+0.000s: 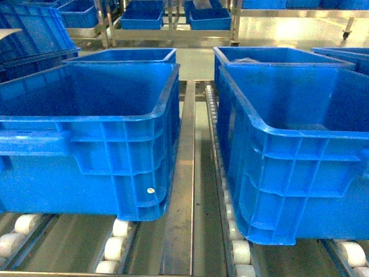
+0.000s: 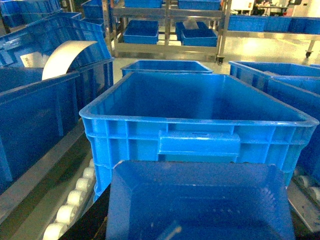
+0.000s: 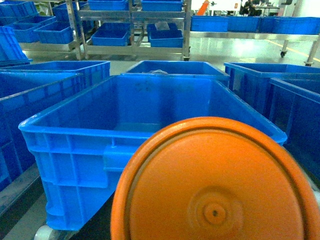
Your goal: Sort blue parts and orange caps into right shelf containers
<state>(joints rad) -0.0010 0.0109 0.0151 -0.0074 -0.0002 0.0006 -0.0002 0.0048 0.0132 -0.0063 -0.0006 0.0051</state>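
A blue part (image 2: 200, 200), a shallow square tray shape, fills the bottom of the left wrist view. It hangs just in front of a right shelf container (image 2: 200, 120) and hides my left gripper's fingers, which are shut on it. A round orange cap (image 3: 215, 185) fills the lower right wrist view. It is held the same way in front of another deep blue crate (image 3: 65, 125). In the head view the two crates (image 1: 86, 118) (image 1: 300, 135) stand side by side with nothing visible inside, and neither gripper appears.
The crates rest on white conveyor rollers (image 1: 121, 231), with a steel rail (image 1: 184, 173) between the lanes. More blue crates stand behind and beside them. Metal racks with blue bins (image 1: 173, 23) line the back. A white curved sheet (image 2: 65, 57) sticks out of a crate at the left.
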